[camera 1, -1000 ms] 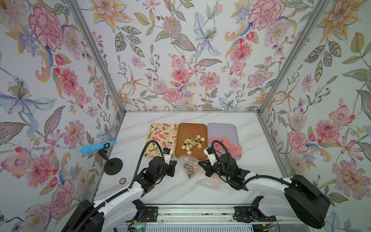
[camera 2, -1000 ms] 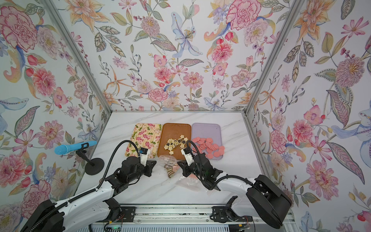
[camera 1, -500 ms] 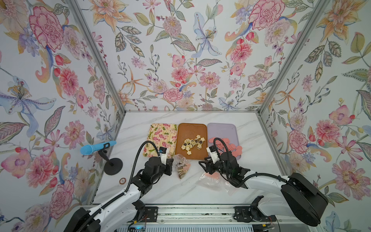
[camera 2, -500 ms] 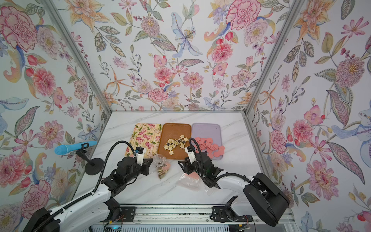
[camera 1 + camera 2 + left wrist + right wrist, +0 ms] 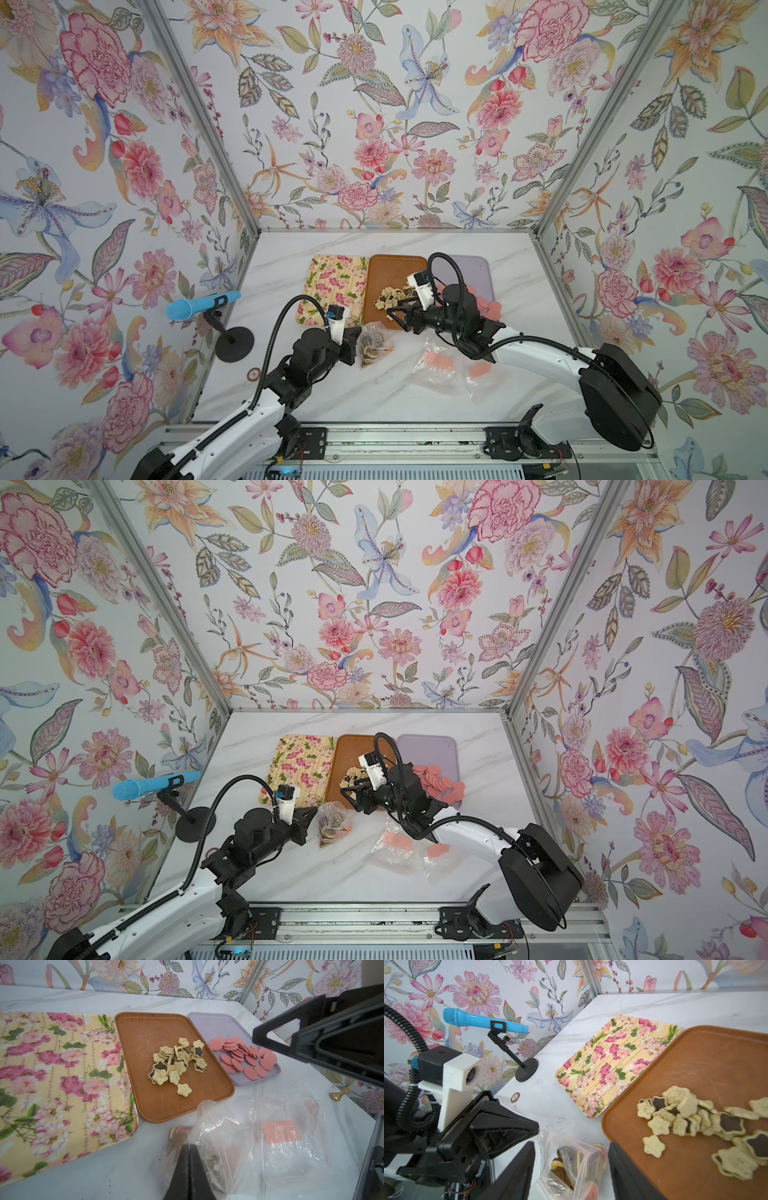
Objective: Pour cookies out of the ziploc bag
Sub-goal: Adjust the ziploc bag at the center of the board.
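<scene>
Cookie bag (image 5: 374, 345) pinched at one edge by L gripper (image 5: 188, 1148), w/ R gripper (image 5: 400, 319) spread empty just by it, prob. to grab opp. side.

White arms (image 5: 249, 417), black joints (image 5: 615, 399), corrugated black cables (image 5: 269, 353)

left jaws clamped, right jaws spread

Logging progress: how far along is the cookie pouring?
Done: star cookies on the brown tray, pink rounds on the purple tray, emptied bags nearby. In hand: left gripper shut on the last filled bag, right gripper open beside it. Left: likely pouring onto the bare floral tray.
</scene>
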{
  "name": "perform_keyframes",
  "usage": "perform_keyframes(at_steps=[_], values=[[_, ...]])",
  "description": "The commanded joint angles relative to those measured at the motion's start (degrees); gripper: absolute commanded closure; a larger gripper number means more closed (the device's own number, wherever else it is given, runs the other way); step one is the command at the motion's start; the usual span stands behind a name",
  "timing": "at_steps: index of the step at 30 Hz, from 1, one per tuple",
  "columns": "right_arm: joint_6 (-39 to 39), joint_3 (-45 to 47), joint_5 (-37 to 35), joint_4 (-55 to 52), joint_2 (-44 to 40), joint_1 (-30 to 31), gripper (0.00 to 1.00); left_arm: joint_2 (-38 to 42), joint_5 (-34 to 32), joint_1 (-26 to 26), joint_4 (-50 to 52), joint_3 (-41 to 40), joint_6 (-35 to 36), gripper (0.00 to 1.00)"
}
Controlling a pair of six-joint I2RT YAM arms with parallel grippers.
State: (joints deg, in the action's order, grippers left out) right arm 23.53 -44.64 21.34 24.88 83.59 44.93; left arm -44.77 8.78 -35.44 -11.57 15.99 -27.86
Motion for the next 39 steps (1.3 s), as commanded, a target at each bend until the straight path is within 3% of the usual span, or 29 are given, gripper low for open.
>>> perform_keyframes(at_steps=[1,21,23,26,28,31,37,39], values=[[3.5,-1.9,4.0,-2.6,2.8,1.6,0.41,-0.2,0.3,-0.7,-0.6,0.4,0.6,1.00],[10.1,-6.2,5.6,-5.1,10.0,5.6,0.42,-0.2,-0.8,-1.5,0.5,1.2,1.4,1.00],[10.7,-6.9,6.0,-4.2,11.2,5.8,0.47,-0.1,-0.8,-1.5,0.7,1.1,1.4,1.00],[12.5,-6.2,6.5,-0.3,12.0,5.9,0.66,-0.3,-1.2,-1.6,1.7,1.3,1.4,1.00],[13.3,-6.4,7.2,0.3,12.7,6.0,0.73,-0.3,-1.1,-1.6,2.1,1.4,1.3,1.00],[13.8,-6.1,7.3,1.5,13.3,5.8,0.98,-0.2,-1.6,-1.6,2.6,1.5,1.4,1.00],[14.3,-4.8,7.8,2.2,11.9,4.6,1.00,-0.2,-2.4,-1.6,3.8,2.3,1.5,1.00],[13.9,-4.6,8.1,1.3,11.1,4.1,1.00,-0.2,-3.0,-1.5,4.2,2.6,0.9,0.79]])
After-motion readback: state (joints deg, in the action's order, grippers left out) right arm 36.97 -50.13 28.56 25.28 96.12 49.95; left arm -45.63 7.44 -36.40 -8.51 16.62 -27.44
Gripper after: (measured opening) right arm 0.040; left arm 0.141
